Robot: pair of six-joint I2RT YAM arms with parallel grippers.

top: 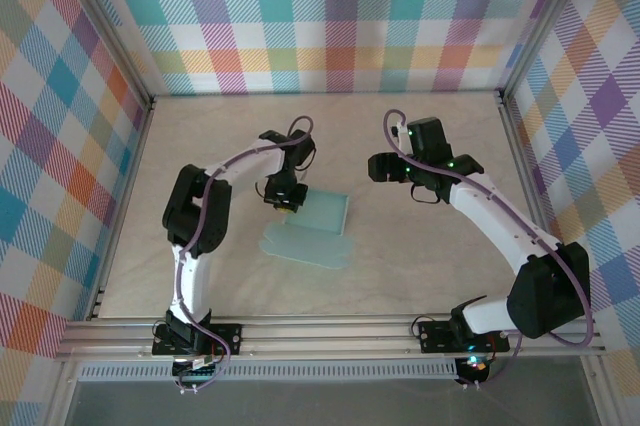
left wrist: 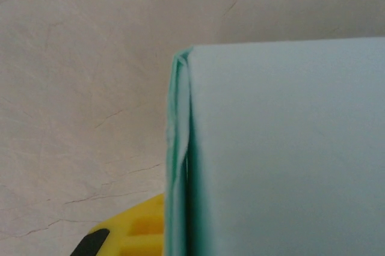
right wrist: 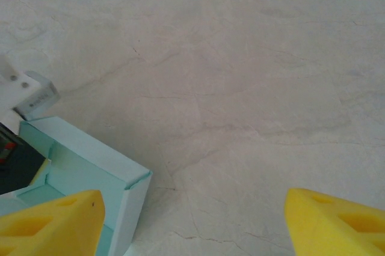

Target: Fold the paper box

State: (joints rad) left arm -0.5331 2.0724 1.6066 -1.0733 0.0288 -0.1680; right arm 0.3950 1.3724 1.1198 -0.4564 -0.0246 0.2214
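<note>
Likely a wall of the paper box (top: 312, 229) buckles if the left gripper (top: 284, 200) — pinching that wall — twists, since the right gripper (right wrist: 194, 201), spread wide, steadies nothing.

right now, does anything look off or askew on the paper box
No damage shows, but the paper box is only half formed. In the left wrist view its folded edge has card layers splayed apart rather than flush. A scalloped flap lies flat on the table toward the near side.
</note>
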